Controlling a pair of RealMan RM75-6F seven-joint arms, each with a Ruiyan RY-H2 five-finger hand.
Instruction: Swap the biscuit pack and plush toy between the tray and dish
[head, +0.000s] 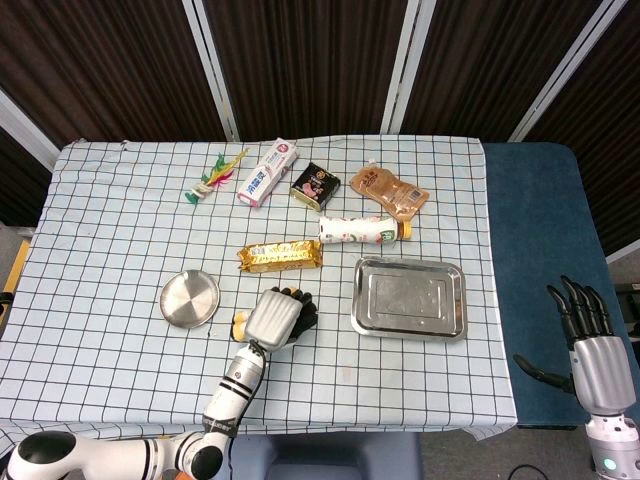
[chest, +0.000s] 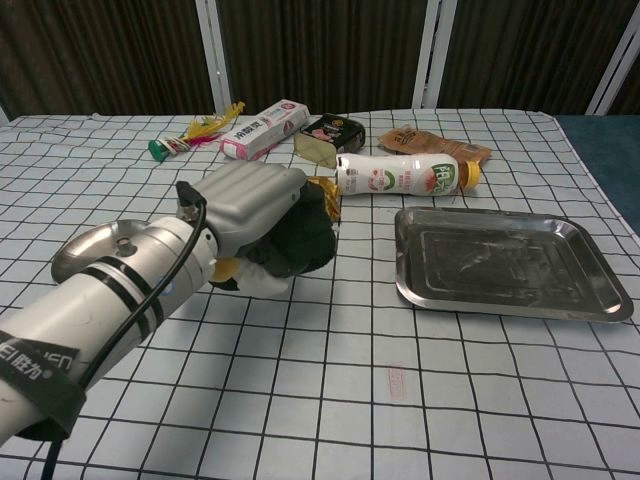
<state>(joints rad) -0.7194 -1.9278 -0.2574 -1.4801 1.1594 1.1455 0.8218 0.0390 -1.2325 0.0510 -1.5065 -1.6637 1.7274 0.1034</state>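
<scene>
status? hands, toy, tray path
Left hand holds the plush toy, above the cloth between dish and tray. Right hand open, above the table. Tray empty. Biscuit pack lies on the cloth, clear of the path.

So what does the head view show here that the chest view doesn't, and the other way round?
Only the head view shows the right hand, open, above the table's blue right side, and the whole biscuit pack, which the chest view mostly hides behind the left hand. Only the chest view shows the pale body of the plush toy under that hand's fingers. Both show the left hand holding the toy between the empty dish and the empty tray.
</scene>
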